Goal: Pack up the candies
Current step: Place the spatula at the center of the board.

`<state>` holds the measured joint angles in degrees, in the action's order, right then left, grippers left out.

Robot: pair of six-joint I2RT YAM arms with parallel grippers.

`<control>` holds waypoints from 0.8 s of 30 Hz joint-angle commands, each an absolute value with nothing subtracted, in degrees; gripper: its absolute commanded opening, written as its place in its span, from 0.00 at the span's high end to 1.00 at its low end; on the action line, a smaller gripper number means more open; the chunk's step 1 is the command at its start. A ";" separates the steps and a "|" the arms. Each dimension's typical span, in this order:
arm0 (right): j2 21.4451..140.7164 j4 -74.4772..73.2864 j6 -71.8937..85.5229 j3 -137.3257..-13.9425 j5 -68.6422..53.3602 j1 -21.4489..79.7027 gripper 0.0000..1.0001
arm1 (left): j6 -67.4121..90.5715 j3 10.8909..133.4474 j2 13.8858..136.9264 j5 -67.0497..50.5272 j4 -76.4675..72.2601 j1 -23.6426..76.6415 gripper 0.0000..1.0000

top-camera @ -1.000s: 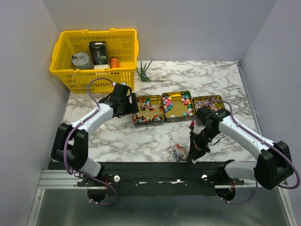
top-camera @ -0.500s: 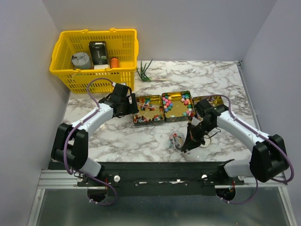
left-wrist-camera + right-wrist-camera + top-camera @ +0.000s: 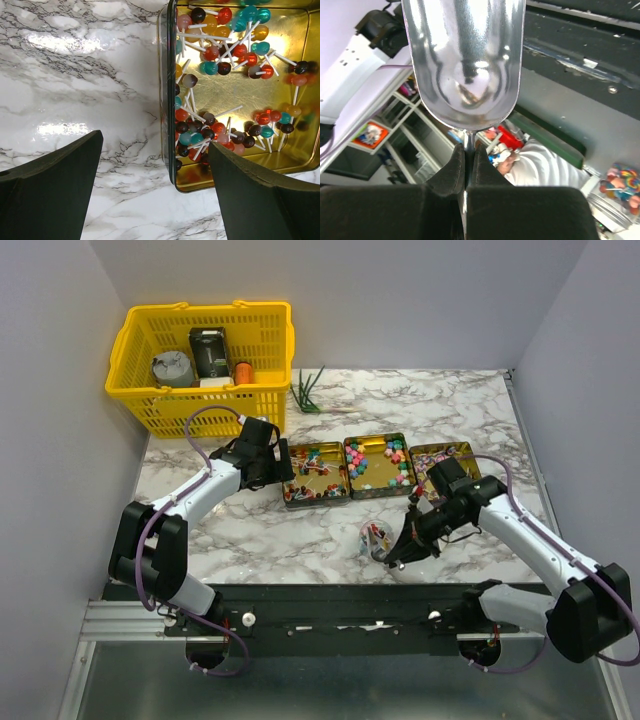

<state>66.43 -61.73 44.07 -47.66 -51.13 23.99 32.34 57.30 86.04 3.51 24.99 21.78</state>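
Observation:
Three square gold tins stand in a row mid-table, and the candies [image 3: 380,462] lie in them as small mixed-colour sweets. In the left tin [image 3: 235,172] they are little balls on white sticks [image 3: 220,55]. My left gripper [image 3: 283,478] is open and straddles that tin's left wall, one finger [image 3: 50,190] over the marble, the other [image 3: 265,200] over the tin. My right gripper [image 3: 469,165] is shut on the thin handle of a shiny metal scoop [image 3: 465,60]. That scoop [image 3: 376,538] hangs in front of the tins with a few coloured sweets in it.
A yellow basket [image 3: 135,390] with a few items stands at the back left, just behind my left arm. A green sprig [image 3: 308,390] lies behind the tins. My right arm covers part of the right tin [image 3: 432,453]. Walls close in on both sides.
My right gripper has carried the scoop from the table's front edge a little back toward the tins. The left arm has not moved.

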 commanded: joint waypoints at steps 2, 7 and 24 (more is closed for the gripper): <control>62.94 -57.06 53.23 -42.04 -58.87 22.42 0.99 | 31.73 58.01 84.29 5.80 25.22 21.71 0.01; 59.94 -49.22 60.64 -39.55 -62.75 21.45 0.99 | 31.64 57.92 83.67 6.24 25.23 21.71 0.01; 66.44 -67.49 35.52 -69.86 -16.74 17.23 0.99 | 31.73 56.95 79.90 7.65 24.26 21.71 0.01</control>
<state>64.79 -61.67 43.18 -62.08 -38.11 19.68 32.34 57.30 82.30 5.28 24.99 21.78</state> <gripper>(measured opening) 0.043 0.987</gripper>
